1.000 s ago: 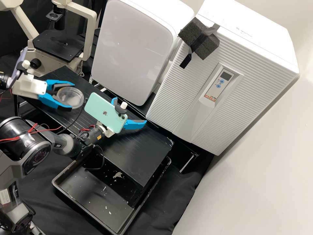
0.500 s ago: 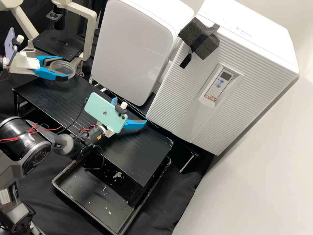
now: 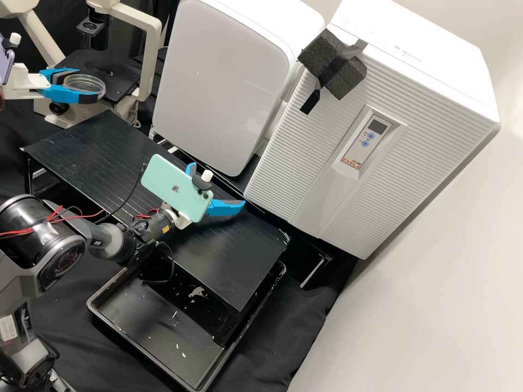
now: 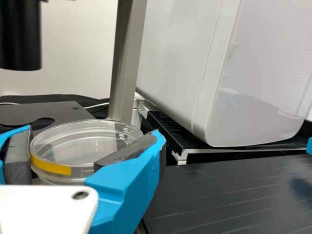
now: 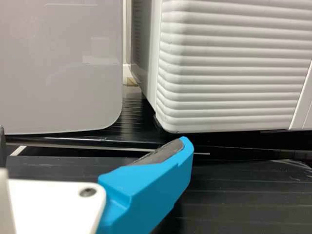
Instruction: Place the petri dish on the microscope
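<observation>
The ribbed cabinet (image 3: 436, 103) stands beyond the right fingers (image 3: 226, 207), the white box (image 3: 223, 81) beside it. The tabletop (image 3: 229, 267) runs beneath those fingers, and the microscope (image 3: 147, 65) rises beyond the left fingers (image 4: 122, 190). Below the right fingers, the tray (image 3: 147, 332) sits partly under the tabletop, perhaps to catch spills.

The right fingers are spread wide, holding nothing (the job seems to need just one arm). The left fingers close round the sides of the dish (image 4: 78, 141), near the stage (image 3: 122, 81) but not on it. That side grip likely leaves its base free to land flat, and the near-level hold would keep any contents from slopping; whether the clear dish holds anything, I cannot tell. A yellow strip (image 4: 48, 166) marks its wall between the left fingers. Pale scraps (image 3: 196, 292) lie in the tray.
</observation>
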